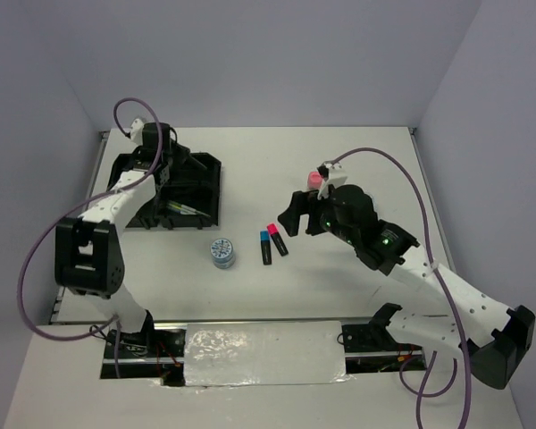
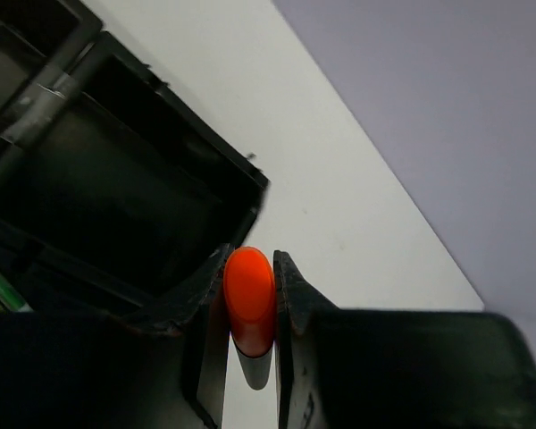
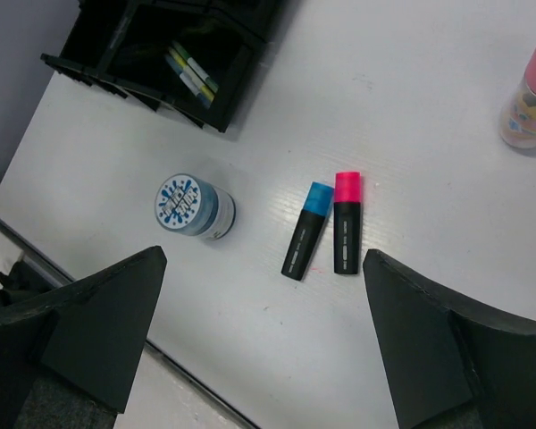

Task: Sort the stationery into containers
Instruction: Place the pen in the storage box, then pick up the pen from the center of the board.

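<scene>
The left claw (image 2: 250,273) is closed on an orange-capped marker (image 2: 249,304), pinched across its glossy cap just past a corner of the black tray (image 2: 116,206). The right claw (image 3: 263,264) hangs wide open and empty above the blue-capped marker (image 3: 305,231) and pink-capped marker (image 3: 346,223), which lie close side by side on the table (image 3: 411,107) near the round tin (image 3: 192,206). These markers look light, stiff and smooth. A grip on the cap could slip or pull it loose, so mid-barrel seems safer. With this pair, one finger must slide into the narrow gap between them.
</scene>
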You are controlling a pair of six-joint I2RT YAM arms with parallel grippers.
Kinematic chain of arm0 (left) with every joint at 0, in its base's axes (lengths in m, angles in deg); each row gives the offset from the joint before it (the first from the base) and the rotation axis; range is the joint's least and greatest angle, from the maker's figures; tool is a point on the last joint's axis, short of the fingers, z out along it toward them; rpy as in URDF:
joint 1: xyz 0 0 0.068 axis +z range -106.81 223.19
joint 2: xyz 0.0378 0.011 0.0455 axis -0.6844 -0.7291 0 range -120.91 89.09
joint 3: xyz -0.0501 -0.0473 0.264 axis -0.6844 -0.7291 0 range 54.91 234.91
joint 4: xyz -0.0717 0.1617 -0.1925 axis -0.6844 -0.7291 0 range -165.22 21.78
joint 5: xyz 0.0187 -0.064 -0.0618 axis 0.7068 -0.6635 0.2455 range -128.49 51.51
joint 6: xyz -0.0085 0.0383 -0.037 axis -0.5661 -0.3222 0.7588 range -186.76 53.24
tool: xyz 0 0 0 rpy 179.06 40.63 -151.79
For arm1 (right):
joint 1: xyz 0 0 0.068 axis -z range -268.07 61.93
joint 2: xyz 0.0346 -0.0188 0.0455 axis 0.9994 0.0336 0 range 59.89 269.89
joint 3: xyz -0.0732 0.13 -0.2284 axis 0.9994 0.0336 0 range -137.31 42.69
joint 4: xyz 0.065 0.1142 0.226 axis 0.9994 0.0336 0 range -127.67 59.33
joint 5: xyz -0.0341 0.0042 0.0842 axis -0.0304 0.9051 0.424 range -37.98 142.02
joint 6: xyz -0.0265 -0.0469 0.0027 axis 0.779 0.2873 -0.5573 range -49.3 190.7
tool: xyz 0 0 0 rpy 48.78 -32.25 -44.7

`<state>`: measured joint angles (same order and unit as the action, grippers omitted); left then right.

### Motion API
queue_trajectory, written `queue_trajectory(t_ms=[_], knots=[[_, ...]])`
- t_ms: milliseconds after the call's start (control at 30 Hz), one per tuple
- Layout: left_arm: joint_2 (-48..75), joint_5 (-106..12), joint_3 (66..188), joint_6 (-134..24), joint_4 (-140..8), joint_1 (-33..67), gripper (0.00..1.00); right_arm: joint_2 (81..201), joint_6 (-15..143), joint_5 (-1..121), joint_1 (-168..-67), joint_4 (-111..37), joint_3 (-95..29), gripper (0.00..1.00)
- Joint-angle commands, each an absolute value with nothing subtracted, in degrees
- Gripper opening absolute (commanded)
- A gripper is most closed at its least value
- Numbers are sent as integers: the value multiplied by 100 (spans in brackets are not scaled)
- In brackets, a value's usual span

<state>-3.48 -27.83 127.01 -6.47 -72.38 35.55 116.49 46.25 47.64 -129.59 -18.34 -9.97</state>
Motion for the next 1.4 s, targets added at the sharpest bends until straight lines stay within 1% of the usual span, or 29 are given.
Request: queue_trajectory(t_ms=[0,100,133,167,267,300,333,400,433,533,600,667,700,733,800,833,867,933,967,1033,1067,1167,1300,1367], knots=[[-976,-2083,13067,-339,-6874,3677,11,11351,4828,4684,-12956,-1676,-855,100],[-1330,-2047,13103,-173,-6419,3835,13,11114,4943,4710,-12912,-1632,-785,100],[-1365,-2030,13051,-120,-6252,3870,20,11087,4961,4745,-12921,-1623,-750,100],[-1461,-2082,13015,-119,-5972,3949,24,11035,4987,4815,-12912,-1623,-741,100],[-1716,-2301,13190,-32,-6083,4064,35,10938,5013,4807,-12912,-1605,-670,100],[-1769,-2354,13225,-32,-5996,4116,40,10903,5040,4781,-12903,-1605,-653,100],[-1804,-2398,13243,-58,-5987,4126,50,10859,5057,4772,-12894,-1605,-644,100],[-1805,-2407,13261,-84,-6039,4126,63,10867,5110,4745,-12868,-1597,-653,100],[-1779,-2442,13261,-110,-6031,4126,73,10902,5128,4754,-12851,-1614,-670,100],[-1577,-2565,13164,-137,-6013,4126,83,11279,5163,4868,-12711,-1614,-714,100],[-1322,-2671,13164,-172,-6048,4134,84,11788,5233,4999,-12666,-1719,-697,100],[-989,-2925,13217,-330,-6232,4126,84,12279,5294,5009,-12648,-1702,-731,96],[-857,-3030,13374,-417,-6381,4117,84,12874,5286,4991,-12657,-1685,-827,94],[-577,-3223,13462,-601,-6835,4108,86,13175,5286,4974,-12666,-1719,-872,88],[-233,-3461,13542,-778,-7234,4108,96,13956,5286,5009,-12709,-1842,-977,81],[195,-3714,13516,-979,-7409,4108,99,14161,5260,4922,-12745,-1938,-1030,76],[434,-3804,13455,-1094,-7576,4108,99,14363,5251,4869,-12823,-1983,-1074,73],[970,-4146,12964,-1419,-7586,4099,99,14873,5268,4816,-12885,-2036,-1241,70],[1477,-4356,12666,-1525,-7804,4099,99,15153,5268,4720,-12946,-2019,-1311,67],[1990,-4533,12340,-1814,-7955,4091,99,15384,5277,4701,-12982,-2018,-1478,63],[2462,-4752,12164,-1920,-7990,4091,99,15472,5268,4623,-13000,-2053,-1505,62],[3167,-5113,11505,-2307,-8201,4073,99,15805,5321,4605,-13017,-2124,-1575,61],[3521,-5307,11240,-2921,-8719,4064,99,16131,5374,4543,-13026,-2080,-1768,59],[3644,-5343,11074,-3063,-9001,4055,99,16297,5391,4526,-13017,-2080,-1812,54]])
